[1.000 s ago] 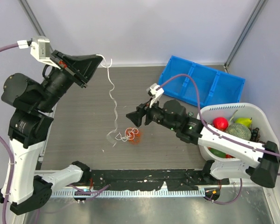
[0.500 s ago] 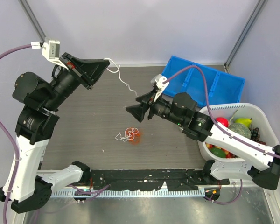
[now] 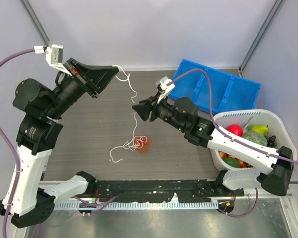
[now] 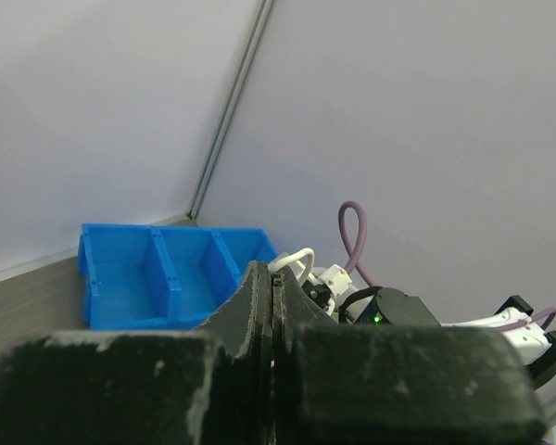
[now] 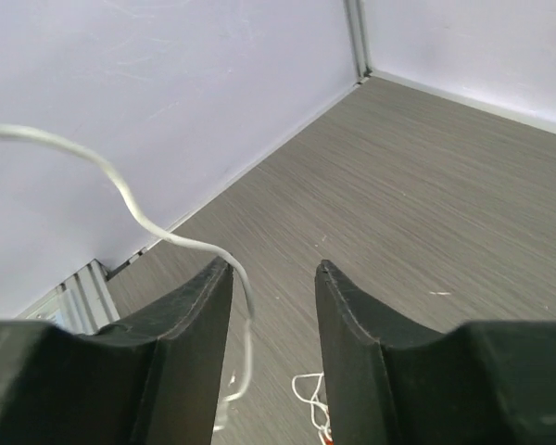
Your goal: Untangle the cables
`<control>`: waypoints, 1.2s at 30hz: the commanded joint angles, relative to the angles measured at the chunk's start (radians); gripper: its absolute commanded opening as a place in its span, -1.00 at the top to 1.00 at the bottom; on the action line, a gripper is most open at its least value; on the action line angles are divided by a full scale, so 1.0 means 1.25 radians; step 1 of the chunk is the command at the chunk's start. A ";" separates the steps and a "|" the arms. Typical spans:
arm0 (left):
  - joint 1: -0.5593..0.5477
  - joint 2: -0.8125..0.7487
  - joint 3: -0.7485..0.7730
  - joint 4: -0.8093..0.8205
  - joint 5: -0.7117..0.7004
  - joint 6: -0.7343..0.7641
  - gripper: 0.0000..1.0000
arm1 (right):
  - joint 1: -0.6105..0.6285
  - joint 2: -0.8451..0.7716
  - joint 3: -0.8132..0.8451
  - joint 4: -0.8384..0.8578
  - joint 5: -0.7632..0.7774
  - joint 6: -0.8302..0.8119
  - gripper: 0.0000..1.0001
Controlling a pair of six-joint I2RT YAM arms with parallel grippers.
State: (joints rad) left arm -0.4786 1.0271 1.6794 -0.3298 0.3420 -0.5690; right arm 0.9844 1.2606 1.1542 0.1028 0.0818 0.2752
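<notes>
A white cable [image 3: 130, 89] hangs from my left gripper [image 3: 116, 73], which is raised over the back left of the table and shut on its upper end. In the left wrist view a white loop [image 4: 296, 260] sticks out beside the tips of the left gripper [image 4: 273, 278]. The cable drops to a small red-orange and white clump [image 3: 140, 144] on the table. My right gripper [image 3: 135, 109] is open in mid-air, straddling the hanging strand. In the right wrist view the white cable [image 5: 130, 199] crosses the left finger of the right gripper [image 5: 273, 273] and falls between the jaws toward the clump [image 5: 308, 394].
A blue compartment bin [image 3: 213, 89] lies at the back right. A white basket [image 3: 237, 113] holding a red apple [image 3: 234, 130], a green melon [image 3: 255, 140] and other fruit stands at the right edge. A loose white tail [image 3: 116, 154] trails left of the clump.
My right gripper rose from beside the clump to the hanging white cable and its jaws narrowed. My left gripper swung right with the cable's end.
</notes>
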 commanded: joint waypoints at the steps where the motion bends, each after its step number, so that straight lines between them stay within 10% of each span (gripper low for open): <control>1: -0.002 -0.029 -0.014 0.049 0.021 -0.010 1.00 | -0.001 -0.046 -0.060 0.195 -0.053 0.008 0.17; 7: -0.002 -0.084 -0.068 0.009 -0.027 0.018 1.00 | -0.001 -0.076 -0.072 0.214 -0.105 0.017 0.99; 16: -0.002 -0.212 -0.299 -0.102 -0.142 0.091 1.00 | -0.046 -0.122 0.025 0.015 0.236 0.107 0.99; 21: -0.002 -0.231 -0.477 -0.054 -0.010 0.037 1.00 | -0.107 -0.119 0.045 -0.040 0.391 0.218 0.99; 36: -0.002 -0.110 -0.731 0.180 0.115 -0.108 1.00 | -0.228 -0.208 0.003 0.016 0.351 0.403 0.99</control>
State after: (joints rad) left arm -0.4835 0.8600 0.7910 -0.1894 0.4324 -0.6632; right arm 0.7250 1.0378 1.1515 0.0223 0.4931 0.7059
